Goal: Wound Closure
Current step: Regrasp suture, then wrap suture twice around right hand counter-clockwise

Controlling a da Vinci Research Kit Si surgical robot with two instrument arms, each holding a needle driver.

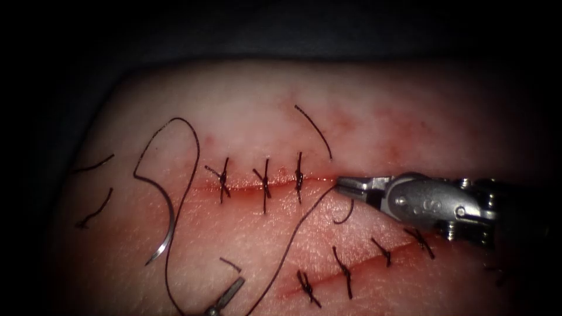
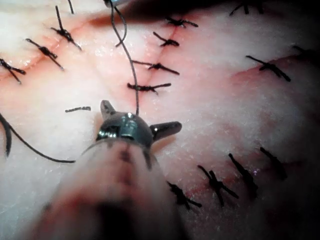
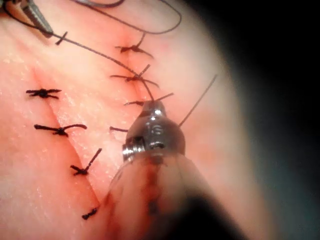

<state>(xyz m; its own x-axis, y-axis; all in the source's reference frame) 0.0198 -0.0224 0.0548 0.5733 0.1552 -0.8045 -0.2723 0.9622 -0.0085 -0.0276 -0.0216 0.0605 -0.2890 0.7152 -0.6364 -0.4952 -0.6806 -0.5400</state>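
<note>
The curved needle (image 1: 170, 231) lies free on the tissue (image 1: 374, 117), left of the upper cut (image 1: 246, 188), and neither tool holds it. Its thread (image 1: 293, 234) loops up over the tissue, runs down the left side, and comes back up to the cut's right end. There my right tool (image 1: 339, 184) is shut on the thread (image 3: 100, 52), its tip (image 3: 152, 105) beside the third stitch. My left tool (image 1: 228, 295) is at the lower edge, with its jaws (image 2: 140, 116) spread open and holding nothing. The thread (image 2: 131, 65) runs down to the gap between its jaws.
Three knotted stitches (image 1: 265, 184) cross the upper cut. A second cut (image 1: 363, 263) at the lower right carries several stitches. Cut ends of thread (image 1: 93, 213) lie at the far left, a short piece (image 1: 231, 264) lies near my left tool, and a loose tail (image 1: 313, 129) lies above the cut.
</note>
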